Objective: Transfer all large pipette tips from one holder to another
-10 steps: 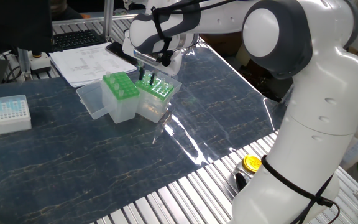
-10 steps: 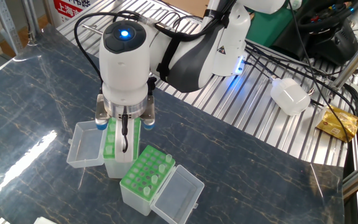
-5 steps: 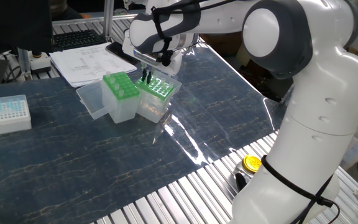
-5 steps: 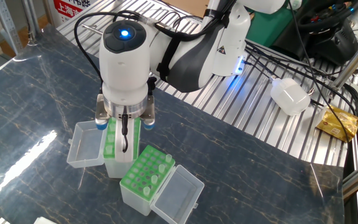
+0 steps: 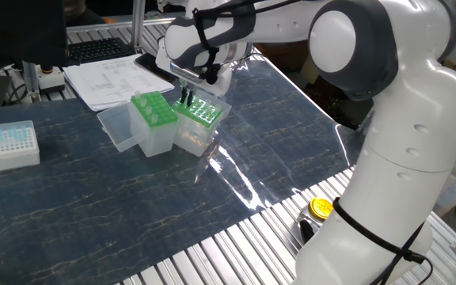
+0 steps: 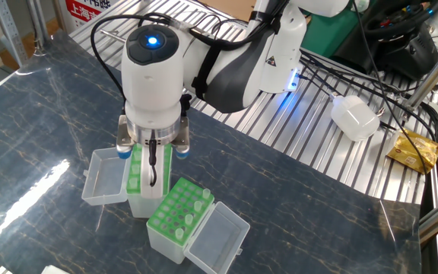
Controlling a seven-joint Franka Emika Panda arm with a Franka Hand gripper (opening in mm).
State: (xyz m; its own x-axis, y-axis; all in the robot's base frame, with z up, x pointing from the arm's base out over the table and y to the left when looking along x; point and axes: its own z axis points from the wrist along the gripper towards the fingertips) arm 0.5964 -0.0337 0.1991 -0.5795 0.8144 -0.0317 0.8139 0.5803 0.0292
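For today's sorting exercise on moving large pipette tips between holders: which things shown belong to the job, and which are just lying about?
Part of the job:
- claw
- green holder under the claw
- green holder with large tips
- large pipette tips

Lying about:
- small white tip box
- papers
- yellow round object
- white device with cable

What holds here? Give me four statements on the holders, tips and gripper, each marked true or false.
1. Both green-topped holders have their clear lids open. True.
2. The gripper hangs above the holder nearer the robot's base. True.
3. The other holder is full of large pipette tips. False: only a few tips stand in it, and most holes are empty.
4. The small white box sits between the two holders. False: it stands apart from them.
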